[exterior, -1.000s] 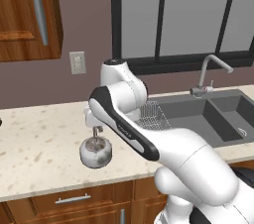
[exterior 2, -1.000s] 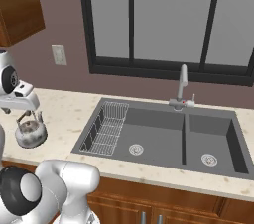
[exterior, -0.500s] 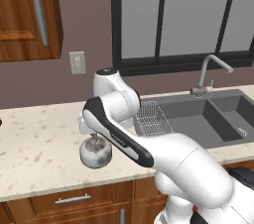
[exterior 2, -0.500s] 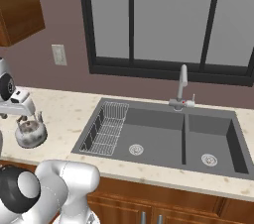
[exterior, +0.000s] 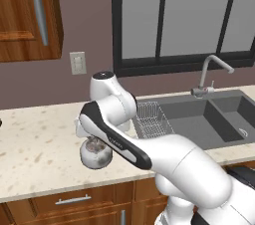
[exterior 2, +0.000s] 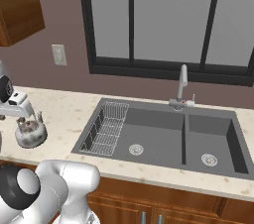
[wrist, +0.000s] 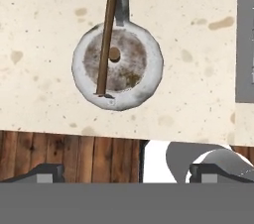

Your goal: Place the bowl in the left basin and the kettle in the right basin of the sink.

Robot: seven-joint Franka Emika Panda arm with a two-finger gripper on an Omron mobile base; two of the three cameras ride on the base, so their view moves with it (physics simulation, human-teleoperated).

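The pincer (wrist: 126, 171) hung wide open above the kettle (wrist: 117, 66), its two dark tips spread far apart at the bottom of the hand view and gripping nothing, while the kettle sat upright on the speckled cream worktop (wrist: 44, 25), near its front edge and well apart from the sink (exterior 2: 163, 134). The risk looked plain: that thin brown handle (wrist: 105, 39) arched over the lid as a narrow bar, and if the tips came down out of line with it they could close on air or nudge the squat round body toward the front edge. The kettle's shell looked smooth and silvery, mottled with rusty brown tarnish on top, so a grab on the rounded body would likely slip. From the right base view the kettle (exterior 2: 31, 133) stood just under the hand, with the white wire rack (exterior 2: 106, 129) lying in the left basin (exterior 2: 149, 136) and the narrower right basin (exterior 2: 208, 141) beyond it; a long carry across both could swing the kettle on its handle. The sink was dark grey and hard-edged, its curved faucet (exterior 2: 181, 86) standing between the basins, something to clip on the way over.
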